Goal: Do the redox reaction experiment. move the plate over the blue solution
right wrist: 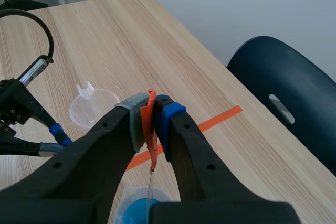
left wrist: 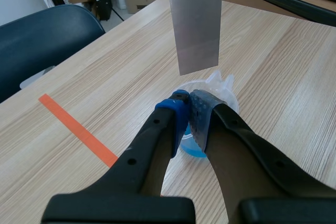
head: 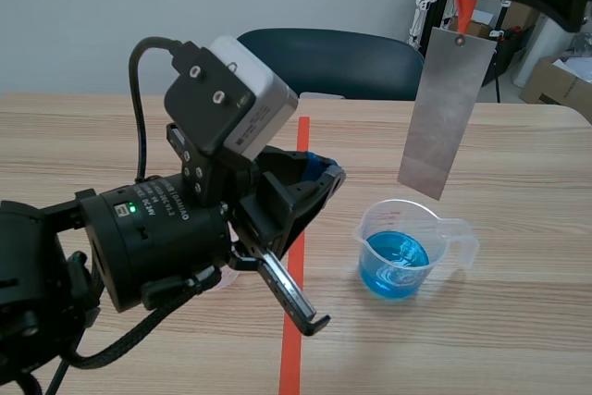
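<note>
Above the beaker (head: 400, 249), the plate (head: 446, 113) hangs.
Right tool (right wrist: 152, 111) pinches its orange tab (head: 464, 8), keeping it vertical for dipping; left tool (left wrist: 188, 106) closed, empty.

We see a black left arm (head: 139, 238), a thick cylinder with white lettering, a green light (head: 132, 209), a black cable (head: 137, 90) and a screw-studded white camera box (head: 236, 94). The left hand (left wrist: 189, 104) and right hand (right wrist: 152, 109) each have one blue and one grey dotted pad.

The plate (left wrist: 194, 19) hangs above the beaker (left wrist: 223, 88); fingers (left wrist: 176, 113) pressed together.
</note>
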Action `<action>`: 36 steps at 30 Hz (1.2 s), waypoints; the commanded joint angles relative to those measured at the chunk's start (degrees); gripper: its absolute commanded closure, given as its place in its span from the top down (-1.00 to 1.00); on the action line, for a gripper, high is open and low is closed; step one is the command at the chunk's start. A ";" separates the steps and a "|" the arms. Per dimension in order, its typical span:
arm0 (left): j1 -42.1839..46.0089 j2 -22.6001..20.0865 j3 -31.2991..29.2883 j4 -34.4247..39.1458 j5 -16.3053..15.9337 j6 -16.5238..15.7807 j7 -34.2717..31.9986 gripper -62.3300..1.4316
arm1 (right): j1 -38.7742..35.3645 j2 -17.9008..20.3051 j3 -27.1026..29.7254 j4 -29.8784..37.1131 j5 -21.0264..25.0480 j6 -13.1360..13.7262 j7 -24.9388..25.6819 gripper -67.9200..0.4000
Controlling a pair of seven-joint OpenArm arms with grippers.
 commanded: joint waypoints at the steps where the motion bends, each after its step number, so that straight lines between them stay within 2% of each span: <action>1: 0.00 0.15 0.22 1.25 -0.17 0.07 -1.03 -0.88 | 0.63 0.61 0.76 0.31 0.83 -0.22 1.38 -0.99; 36: 0.00 0.15 0.22 1.25 -0.17 -0.63 -1.05 -0.88 | 0.63 0.61 0.76 0.31 0.83 -0.22 1.51 -0.99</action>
